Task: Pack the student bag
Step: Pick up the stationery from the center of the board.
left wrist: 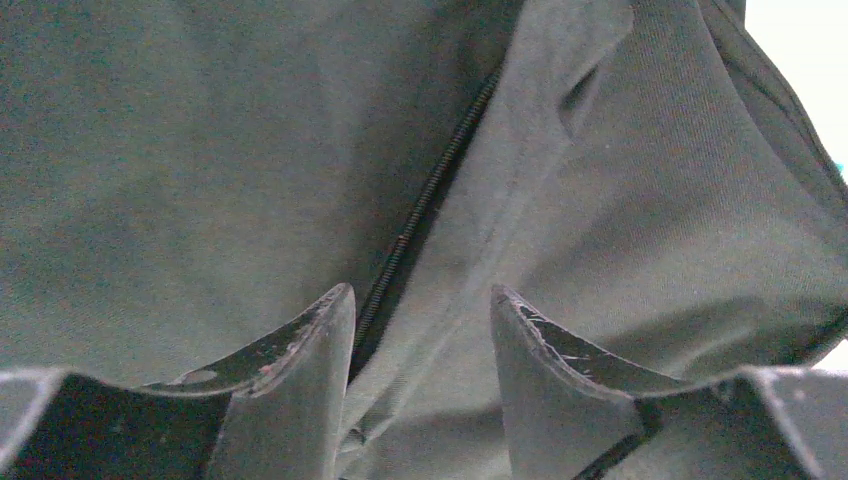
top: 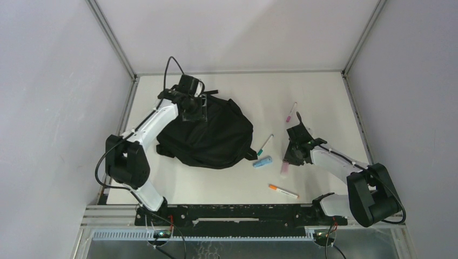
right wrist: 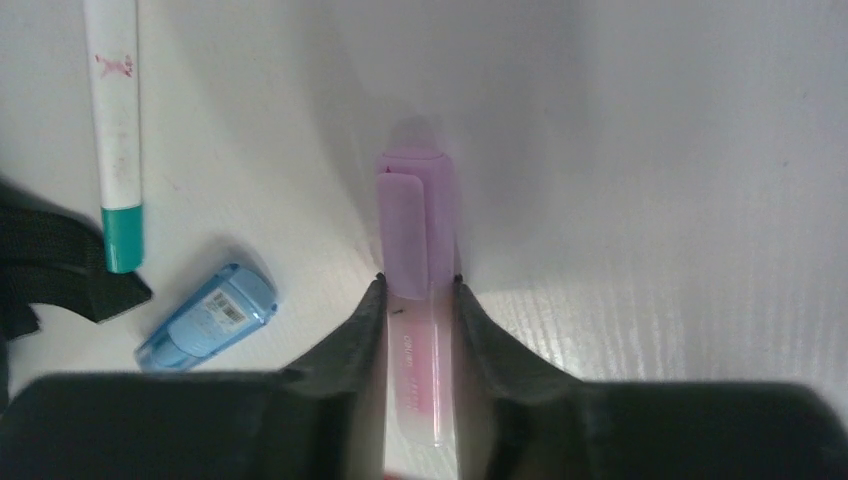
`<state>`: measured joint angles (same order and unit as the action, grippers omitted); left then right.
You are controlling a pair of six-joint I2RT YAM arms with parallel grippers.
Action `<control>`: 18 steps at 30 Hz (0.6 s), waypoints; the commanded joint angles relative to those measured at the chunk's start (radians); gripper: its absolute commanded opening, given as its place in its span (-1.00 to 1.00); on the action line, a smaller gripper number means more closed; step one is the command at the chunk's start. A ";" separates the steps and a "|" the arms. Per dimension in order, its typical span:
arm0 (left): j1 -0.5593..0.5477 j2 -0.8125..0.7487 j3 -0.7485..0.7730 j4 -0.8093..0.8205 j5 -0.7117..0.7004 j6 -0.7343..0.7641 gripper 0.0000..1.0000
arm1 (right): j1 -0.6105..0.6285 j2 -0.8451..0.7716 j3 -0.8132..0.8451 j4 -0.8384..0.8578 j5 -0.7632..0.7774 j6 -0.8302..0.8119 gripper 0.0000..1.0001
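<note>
The student bag (top: 208, 135), a black rounded backpack, lies left of the table's middle. My left gripper (top: 193, 110) is over its far upper part. In the left wrist view this gripper (left wrist: 420, 295) is open, its fingers just above the bag's fabric (left wrist: 200, 150) on either side of a fold next to a zip (left wrist: 430, 190). My right gripper (top: 294, 154) is low over the table to the right of the bag. Up close, the right gripper (right wrist: 418, 285) is shut on a pink highlighter (right wrist: 415, 215), whose purple cap sticks out past the fingertips.
A teal-capped white pen (top: 265, 144) and a small blue eraser-like case (top: 262, 162) lie between the bag and my right gripper. An orange-tipped pen (top: 283, 191) lies nearer the front edge. A pink pen (top: 291, 112) lies further back. A bag strap end (right wrist: 60, 280) lies near the teal pen.
</note>
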<state>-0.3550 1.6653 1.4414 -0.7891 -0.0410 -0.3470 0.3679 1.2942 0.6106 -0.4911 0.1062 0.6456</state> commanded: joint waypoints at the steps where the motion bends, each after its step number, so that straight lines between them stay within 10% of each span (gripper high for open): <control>1: -0.007 0.024 0.027 -0.005 0.065 0.042 0.13 | -0.006 -0.009 0.038 -0.002 -0.029 -0.030 -0.18; 5: -0.007 0.021 0.032 0.009 0.132 0.026 0.13 | -0.001 -0.081 0.038 -0.060 -0.026 -0.027 0.47; 18: -0.006 -0.094 0.031 0.009 0.156 -0.001 0.16 | 0.408 -0.268 0.038 -0.383 0.024 0.197 0.52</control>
<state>-0.3641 1.6604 1.4414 -0.7959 0.0826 -0.3408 0.6659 1.0039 0.6228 -0.7395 0.0826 0.7212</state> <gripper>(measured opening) 0.575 0.749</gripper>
